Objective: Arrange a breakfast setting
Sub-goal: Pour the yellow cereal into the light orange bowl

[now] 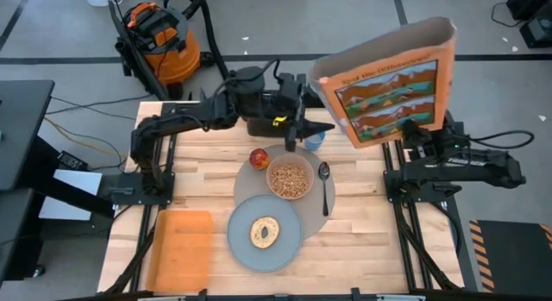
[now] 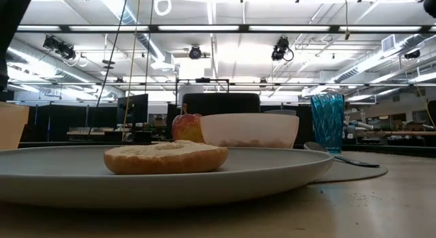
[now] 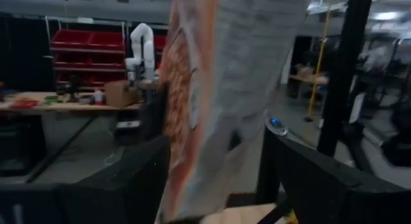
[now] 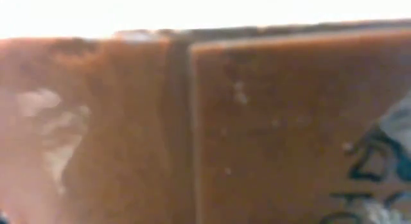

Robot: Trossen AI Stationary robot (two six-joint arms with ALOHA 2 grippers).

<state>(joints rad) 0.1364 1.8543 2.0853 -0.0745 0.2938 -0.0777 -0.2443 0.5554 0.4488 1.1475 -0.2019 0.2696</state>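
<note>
1. High view: cereal box [image 1: 392, 81] aloft over the table's far right corner. Light, crushable cardboard, best pinched across a narrow side. Right gripper at its lower right edge, judged clamped on it.
2. Taupe mat [image 1: 312, 216] mid-table: flat, probably floppy, awkward to lift.
3. Grey plate [image 1: 241, 245] overlapping the mat's near edge: stiff, slick, rim hold only.
4. Pink bowl [image 1: 269, 182] on the mat, full of cereal: spill-prone, so rim hold, kept level.
5. Bagel [image 1: 265, 232] on the plate: soft, taken across its width. Red apple [image 1: 259, 157] beside the bowl: firm, apt to roll.
6. Blue cup [image 1: 316, 141] beyond the mat: brittle-looking, taken by the wall. Left gripper [image 1: 297, 135] well above it, fingers spread.
7. Spoon [image 1: 324, 184] right of the bowl: thin, slippery handle.
</note>
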